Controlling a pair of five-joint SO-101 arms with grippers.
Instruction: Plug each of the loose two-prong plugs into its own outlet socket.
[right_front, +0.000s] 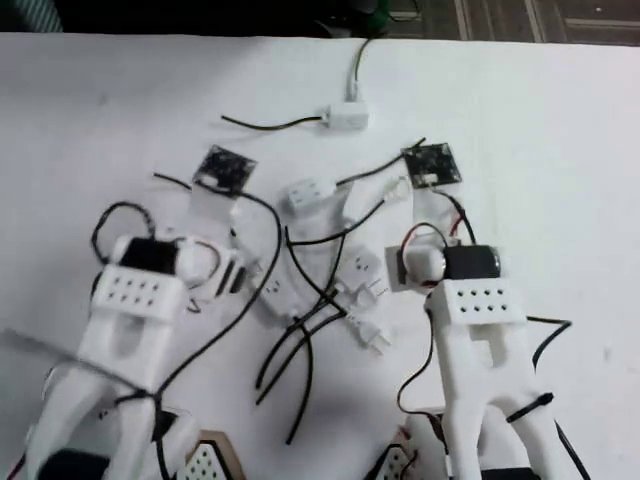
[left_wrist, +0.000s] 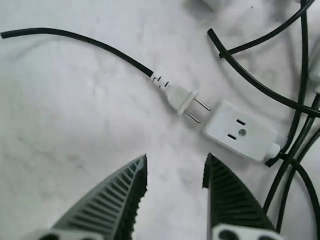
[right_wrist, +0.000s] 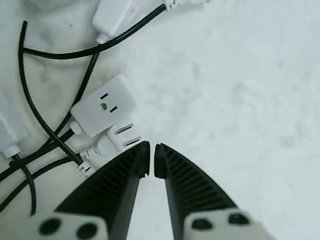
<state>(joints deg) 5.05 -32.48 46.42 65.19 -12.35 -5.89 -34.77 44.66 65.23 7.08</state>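
My left gripper (left_wrist: 175, 182) is spread wide with nothing between its ribbed fingers (left_wrist: 117, 200), and it hangs over the bare white table (left_wrist: 65, 140). Just beyond the fingertips the first plug (left_wrist: 176, 97) lies flat. Its two prongs point toward the first socket (left_wrist: 240, 131) and stop just short of it, not inserted. That socket's slots show on the face turned up toward my camera. The plug's black cord (left_wrist: 85, 42) trails away on the side far from the socket.

My right gripper (right_wrist: 151, 161) is pressed almost together, with only a thin slit left, and pinches nothing. Just beside one fingertip sits the second plug (right_wrist: 107, 142), also loose, lying close against the edge of the second socket (right_wrist: 104, 106), whose slots likewise face up.

I judge both plugs to be light, hard and smooth, so they may twist or slip between my pads, and the stiff cords will tug at them. I would take each across its moulded body behind the flange, well clear of the thin prongs, which look easy to bend. The sockets look just as light and would likely skid if pushed, so I think each needs bracing with my other gripper while the prongs are turned to meet the slots
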